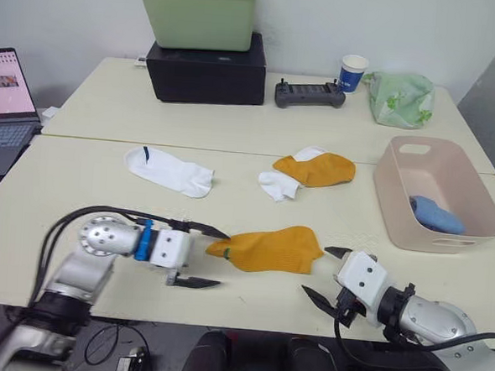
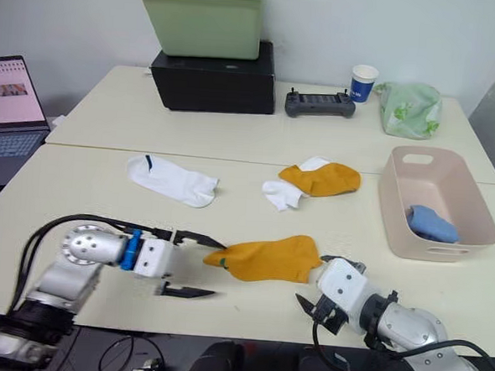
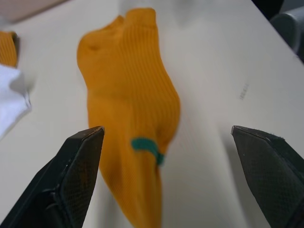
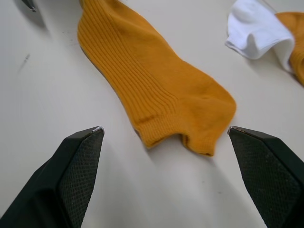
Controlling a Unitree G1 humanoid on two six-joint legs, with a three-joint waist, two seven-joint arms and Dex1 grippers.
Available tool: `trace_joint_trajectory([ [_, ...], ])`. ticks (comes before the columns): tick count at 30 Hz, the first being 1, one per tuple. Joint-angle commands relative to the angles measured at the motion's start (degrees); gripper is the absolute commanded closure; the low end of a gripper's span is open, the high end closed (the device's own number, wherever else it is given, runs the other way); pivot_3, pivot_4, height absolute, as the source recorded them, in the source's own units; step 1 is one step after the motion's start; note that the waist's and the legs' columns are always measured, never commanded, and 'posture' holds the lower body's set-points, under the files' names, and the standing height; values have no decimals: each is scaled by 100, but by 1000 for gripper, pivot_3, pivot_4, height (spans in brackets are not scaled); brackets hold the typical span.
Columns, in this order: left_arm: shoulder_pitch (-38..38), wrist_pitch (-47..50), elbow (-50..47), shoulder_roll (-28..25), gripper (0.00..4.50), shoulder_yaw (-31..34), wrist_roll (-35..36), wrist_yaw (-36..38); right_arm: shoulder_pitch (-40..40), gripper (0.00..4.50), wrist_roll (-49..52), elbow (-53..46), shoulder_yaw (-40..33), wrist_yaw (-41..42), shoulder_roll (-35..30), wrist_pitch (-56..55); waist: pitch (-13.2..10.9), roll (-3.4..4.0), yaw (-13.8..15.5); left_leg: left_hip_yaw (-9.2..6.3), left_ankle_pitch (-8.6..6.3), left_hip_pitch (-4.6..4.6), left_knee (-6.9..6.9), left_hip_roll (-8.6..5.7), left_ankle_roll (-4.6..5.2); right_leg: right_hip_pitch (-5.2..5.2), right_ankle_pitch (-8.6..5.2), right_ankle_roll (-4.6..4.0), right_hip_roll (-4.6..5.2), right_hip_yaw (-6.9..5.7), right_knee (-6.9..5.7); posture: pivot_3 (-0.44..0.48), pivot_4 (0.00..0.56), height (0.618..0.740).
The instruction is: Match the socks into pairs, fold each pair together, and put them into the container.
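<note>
Two pale worktops (image 1: 79,184) pushed together fill my view, with a plain wall behind. Near the front edge, a mustard sock (image 1: 269,247) lies flat between my two hands, its green mark at the end nearest the left one. My left hand (image 1: 199,256) sits wide open and holds nothing, its upper finger just beside the sock's tip. My right hand (image 1: 328,274) is likewise spread open and empty, close to the sock's other end. Farther back, a second mustard sock (image 1: 320,168) rests partly over a white sock (image 1: 278,186), while another white sock (image 1: 168,171) with a dark mark lies apart on my left. On my right, the pink basket (image 1: 405,225) holds a light blue bundle of socks (image 1: 436,215). Along the back stand a green tub (image 1: 197,14) on a black box (image 1: 208,74), a dark controller (image 1: 308,94), a paper cup (image 1: 353,72) and a green patterned cloth bundle (image 1: 401,98). An open laptop (image 1: 4,107) sits at far left.
</note>
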State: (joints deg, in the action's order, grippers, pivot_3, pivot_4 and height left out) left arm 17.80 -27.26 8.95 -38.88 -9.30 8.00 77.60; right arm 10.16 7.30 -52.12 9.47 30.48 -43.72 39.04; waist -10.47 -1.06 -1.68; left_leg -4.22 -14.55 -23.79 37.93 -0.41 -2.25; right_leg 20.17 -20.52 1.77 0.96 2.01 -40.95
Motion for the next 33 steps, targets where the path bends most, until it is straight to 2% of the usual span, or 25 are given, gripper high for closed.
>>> trace_joint_trajectory([
  [1, 147, -574, 165, 199, 425, -188, -334, -350, -37, 0, -221, -152, -55, 112, -184, -324, 0, 0, -9, -1, 0, -1, 0, 0, 0, 1, 0, 0, 0, 0, 0, 0, 150, 720],
  [3, 182, -788, 304, 280, 949, -309, -501, -464, -68, 0, -380, -64, -8, 190, -309, -495, 0, 0, -22, 1, 0, 1, 0, 0, 0, 1, 0, 0, -1, 3, 0, 0, 150, 720],
  [6, 224, -1030, 477, 340, 1969, -458, -652, -605, -296, 0, -781, 203, 183, 357, -597, -932, 0, 0, -26, 1, 0, 2, 0, 2, 0, 1, 0, 0, -3, 2, -2, 0, 150, 720],
  [10, 284, -1214, 641, 277, 3293, -567, -627, -615, -780, 0, -1582, 911, 651, 610, -948, -1950, 0, 0, -16, 1, 0, 2, 2, 1, 0, 0, 0, 0, -2, 1, -3, 0, 150, 720],
  [13, 341, -1318, 790, 238, 4321, -606, -607, -618, -1020, 0, -1931, 1371, 909, 692, -908, -2503, 0, 0, -15, 0, 0, 1, 2, 1, 0, 1, 0, 0, -2, -1, -2, 0, 150, 720],
  [14, 354, -1337, 824, 230, 4476, -620, -599, -622, -1093, 0, -2017, 1504, 977, 722, -861, -2641, 0, 0, -15, 1, 0, 1, 2, 1, 0, 1, 0, 0, -2, 0, -1, 0, 150, 720],
  [16, 363, -1348, 871, 216, 4476, -646, -572, -608, -1288, 0, -2228, 1828, 1162, 783, -739, -2929, 0, 0, -23, 2, 0, 1, 2, 1, 0, 1, 0, 0, -2, 1, -2, 0, 150, 720],
  [20, 351, -1283, 901, 217, 4500, -660, -490, -581, -1530, 923, -2370, 2246, 1296, 927, -484, -3288, 0, 0, -24, 0, 1, 5, 3, 2, -1, 0, 0, -1, -3, 0, -6, 0, 150, 720],
  [25, 343, -1117, 868, 214, 4500, -692, -275, -418, -1595, 2801, -2343, 2442, 1215, 1082, -277, -3559, 0, 0, -16, 1, 1, 4, 4, 2, -1, 0, 0, -1, -2, 1, -6, 0, 150, 720],
  [29, 354, -524, 611, 87, 4500, -721, 96, 3, -1549, 4305, -2091, 2347, 1049, 1261, -187, -3619, 0, 0, -21, 1, 1, 4, 4, 2, -1, 0, 0, 0, -3, 0, -6, 0, 150, 720],
  [31, 331, 291, 217, -38, 4500, -688, 457, 243, -1486, 4467, -1836, 2130, 928, 1394, -121, -3467, 0, 0, -22, 0, 1, 3, 4, 3, -1, 0, 0, -1, -3, 0, -7, 0, 150, 720],
  [33, 299, 1671, -468, -335, 4500, -668, 1053, 519, -1343, 4467, -1394, 1727, 742, 1588, -64, -3021, -1, 0, -20, -2, 1, 2, 4, 3, -1, 0, 0, -1, -4, 0, -8, 0, 150, 720],
])
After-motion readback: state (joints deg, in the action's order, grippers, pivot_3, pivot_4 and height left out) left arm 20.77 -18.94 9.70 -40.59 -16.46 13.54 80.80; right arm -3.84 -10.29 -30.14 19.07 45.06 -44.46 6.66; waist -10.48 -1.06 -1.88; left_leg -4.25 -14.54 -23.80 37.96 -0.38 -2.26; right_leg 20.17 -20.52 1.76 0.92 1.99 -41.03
